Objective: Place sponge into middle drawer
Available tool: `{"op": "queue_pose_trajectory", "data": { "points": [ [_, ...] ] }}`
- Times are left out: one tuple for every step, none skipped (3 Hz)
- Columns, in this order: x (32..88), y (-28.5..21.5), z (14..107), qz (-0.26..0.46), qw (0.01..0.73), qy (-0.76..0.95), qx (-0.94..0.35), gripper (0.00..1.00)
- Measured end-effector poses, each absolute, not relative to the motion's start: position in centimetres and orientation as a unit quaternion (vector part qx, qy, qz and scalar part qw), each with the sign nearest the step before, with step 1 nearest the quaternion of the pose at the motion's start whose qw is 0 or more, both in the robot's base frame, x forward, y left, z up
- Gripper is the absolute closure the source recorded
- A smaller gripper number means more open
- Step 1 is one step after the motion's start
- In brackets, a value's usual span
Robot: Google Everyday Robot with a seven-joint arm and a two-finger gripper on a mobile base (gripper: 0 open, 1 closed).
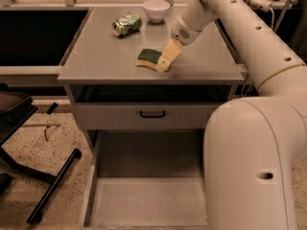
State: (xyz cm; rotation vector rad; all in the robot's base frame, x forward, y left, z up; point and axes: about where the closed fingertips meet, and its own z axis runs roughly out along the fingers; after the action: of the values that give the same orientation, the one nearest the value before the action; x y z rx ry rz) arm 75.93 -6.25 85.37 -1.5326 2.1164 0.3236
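On the cabinet top, the gripper meets the sponge; pinching or not, I cannot tell. Below, the middle drawer stands open

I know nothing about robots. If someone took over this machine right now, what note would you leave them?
Gripper: low over the countertop, at the right edge of the sponge; whether it grips is unclear.
Sponge: lying on the countertop, not lifted.
Middle drawer: pulled open below, sponge not in it.
Done: drawer open, gripper at sponge.
Left: grasp, lift, carry down, release into drawer.
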Motion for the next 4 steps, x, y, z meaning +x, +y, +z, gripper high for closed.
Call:
{"op": "queue_pose_trajectory", "data": {
  "points": [
    [75.6,-4.2,84.7,0.126,0.237,0.766,-0.584,0.00],
    [75.6,-4.2,84.6,0.126,0.237,0.766,-0.585,0.00],
    [75.8,-3.1,83.6,0.133,0.232,0.762,-0.590,0.03],
    [75.8,-3.1,83.6,0.133,0.232,0.762,-0.590,0.22]
  ]
}}
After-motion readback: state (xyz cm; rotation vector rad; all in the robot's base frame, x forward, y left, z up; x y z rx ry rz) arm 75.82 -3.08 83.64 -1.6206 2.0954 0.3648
